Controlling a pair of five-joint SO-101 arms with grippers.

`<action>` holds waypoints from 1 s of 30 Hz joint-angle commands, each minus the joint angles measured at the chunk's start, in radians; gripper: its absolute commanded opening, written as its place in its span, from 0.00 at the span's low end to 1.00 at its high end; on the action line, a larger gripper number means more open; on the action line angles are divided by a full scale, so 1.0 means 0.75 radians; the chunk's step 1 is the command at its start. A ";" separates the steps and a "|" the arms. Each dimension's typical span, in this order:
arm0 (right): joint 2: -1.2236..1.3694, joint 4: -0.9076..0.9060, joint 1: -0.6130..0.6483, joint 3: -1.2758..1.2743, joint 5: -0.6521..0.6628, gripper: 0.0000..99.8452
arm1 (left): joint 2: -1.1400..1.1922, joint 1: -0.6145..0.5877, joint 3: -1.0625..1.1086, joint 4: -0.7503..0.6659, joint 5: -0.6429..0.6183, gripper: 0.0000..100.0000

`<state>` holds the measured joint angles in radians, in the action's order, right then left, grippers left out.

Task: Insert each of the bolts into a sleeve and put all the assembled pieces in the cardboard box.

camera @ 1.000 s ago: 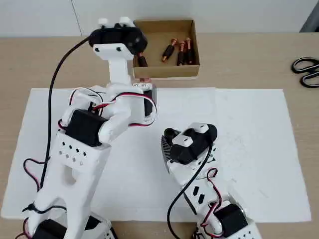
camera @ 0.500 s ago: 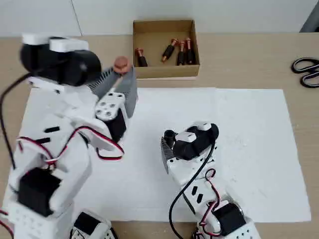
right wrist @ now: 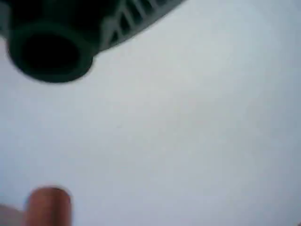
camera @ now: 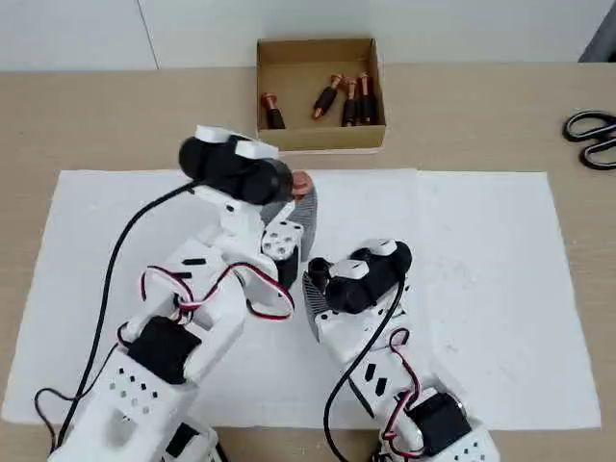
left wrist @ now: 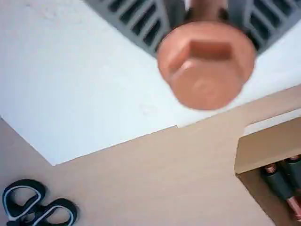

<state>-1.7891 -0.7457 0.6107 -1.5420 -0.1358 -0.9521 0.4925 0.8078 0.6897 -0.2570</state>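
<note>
- Left wrist view: left tool (left wrist: pixel 207 12) is clamped tight on the copper bolt (left wrist: pixel 205 66).
- Right tool (camera: pixel 316 289) pinches the black sleeve (right wrist: pixel 49 54) just beside it, probably lining up the insertion.
- Cardboard box (camera: pixel 371 135) sits well apart on the counter (camera: pixel 481 115).

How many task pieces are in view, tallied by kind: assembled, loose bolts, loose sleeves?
Assembled pieces in the cardboard box: 4
Loose bolt, in the left gripper: 1
Loose sleeve, in the right gripper: 1
Total: 6

Bright, even light, seemingly overhead.
</note>
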 commanded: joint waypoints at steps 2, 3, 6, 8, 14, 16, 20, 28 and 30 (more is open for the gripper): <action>-0.021 0.036 0.007 0.006 -0.010 0.00 | -0.043 0.018 -0.007 0.061 -0.008 0.00; -0.021 0.036 0.007 0.006 -0.010 0.00 | -0.045 0.018 -0.009 0.086 -0.033 0.00; -0.021 0.036 0.007 0.006 -0.010 0.00 | -0.045 0.018 -0.026 0.155 -0.086 0.00; -0.021 0.036 0.007 0.006 -0.010 0.00 | -0.045 0.018 -0.034 0.172 -0.090 0.00; -0.019 0.066 0.007 -0.020 -0.004 0.00 | -0.045 0.018 -0.036 0.166 -0.158 0.00; -0.019 0.075 0.009 -0.029 -0.004 0.00 | -0.045 0.018 -0.034 0.149 -0.166 0.00; -0.019 0.075 0.009 -0.029 -0.008 0.00 | -0.045 0.018 -0.028 0.135 -0.176 0.00; -0.011 0.075 0.095 -0.029 -0.004 0.00 | -0.043 0.018 -0.026 0.133 -0.205 0.00; -0.011 0.075 0.095 -0.029 -0.004 0.00 | -0.043 0.018 -0.024 0.135 -0.205 0.00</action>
<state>-1.7891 -0.7150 0.6767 -1.5696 -0.1358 -0.9567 0.4987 0.8078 0.8155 -0.4028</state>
